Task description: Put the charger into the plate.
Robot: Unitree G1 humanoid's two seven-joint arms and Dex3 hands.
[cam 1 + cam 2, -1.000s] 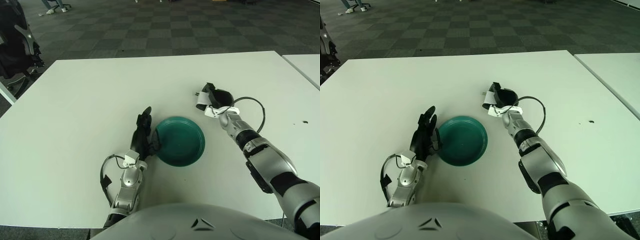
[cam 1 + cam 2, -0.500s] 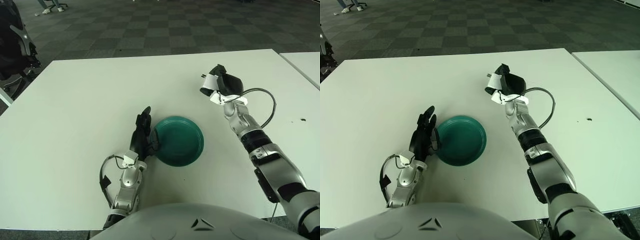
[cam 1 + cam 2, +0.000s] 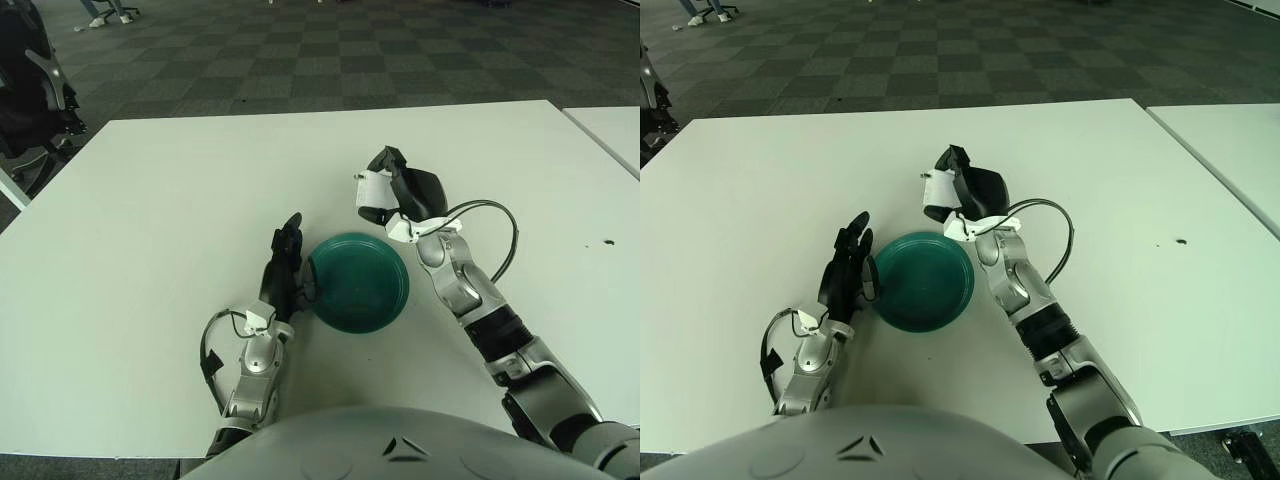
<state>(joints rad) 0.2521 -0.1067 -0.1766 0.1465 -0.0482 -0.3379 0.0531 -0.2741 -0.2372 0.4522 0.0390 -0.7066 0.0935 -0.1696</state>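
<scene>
A dark green plate (image 3: 358, 282) lies on the white table near the front middle. My right hand (image 3: 400, 190) hovers just beyond the plate's far rim, its black fingers curled around a white charger (image 3: 375, 192) held above the table. In the right eye view the charger (image 3: 938, 194) shows at the upper left of the right hand (image 3: 968, 190). My left hand (image 3: 284, 262) stays idle beside the plate's left edge, fingers straight and relaxed, holding nothing.
The white table (image 3: 170, 200) stretches wide on all sides of the plate. A second white table (image 3: 615, 130) shows at the right edge. A black chair (image 3: 30, 80) stands off the far left corner on the checked carpet.
My right hand has carried the charger leftward and nearer, from right of the plate to just beyond its far rim. The left hand has not moved.
</scene>
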